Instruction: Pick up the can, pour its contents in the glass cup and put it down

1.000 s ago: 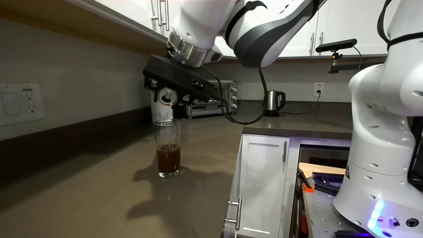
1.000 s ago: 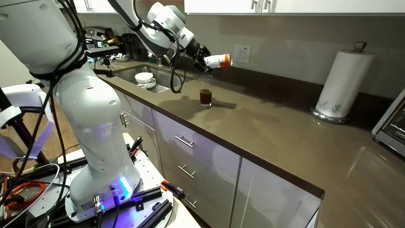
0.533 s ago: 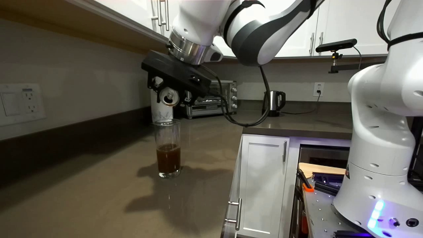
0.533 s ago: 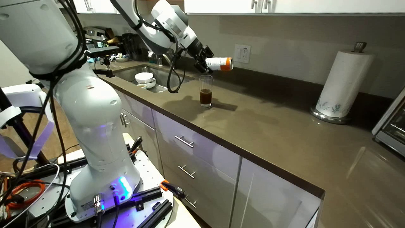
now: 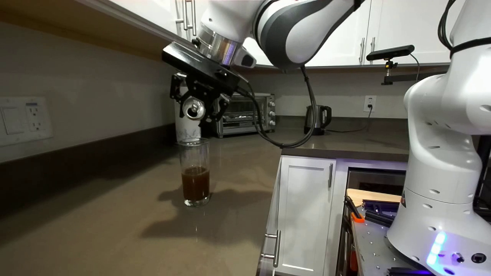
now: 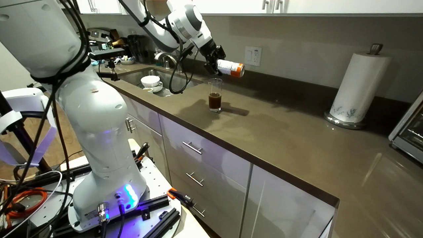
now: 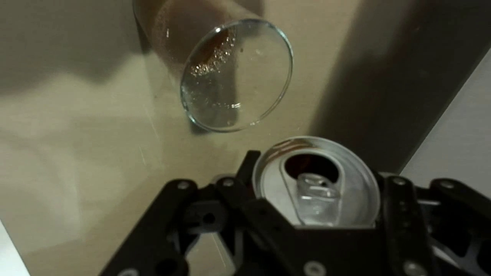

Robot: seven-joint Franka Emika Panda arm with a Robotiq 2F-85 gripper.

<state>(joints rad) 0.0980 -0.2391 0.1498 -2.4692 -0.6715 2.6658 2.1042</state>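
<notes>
The gripper (image 7: 318, 182) has its black fingers (image 7: 401, 214) drawn in against either side of the can (image 6: 231, 68), holding it clear of the surface. The can is tipped well off upright; its opened silver top, pull tab and all, shows in the wrist view, and in an exterior view its orange-banded end slants lower. It hangs higher than the rim of the glass cup (image 5: 195, 172), near it but apart. The glass cup stands upright on the counter (image 6: 297, 158), between the front edge and the edge along the wall, brown liquid in its lower part. Farther along that wall edge stands a paper-towel roll (image 6: 360, 87), and past it a toaster oven (image 5: 243, 117). In an exterior view, white bowls (image 6: 150, 81) sit in a sink (image 6: 132, 78) set into the counter.
</notes>
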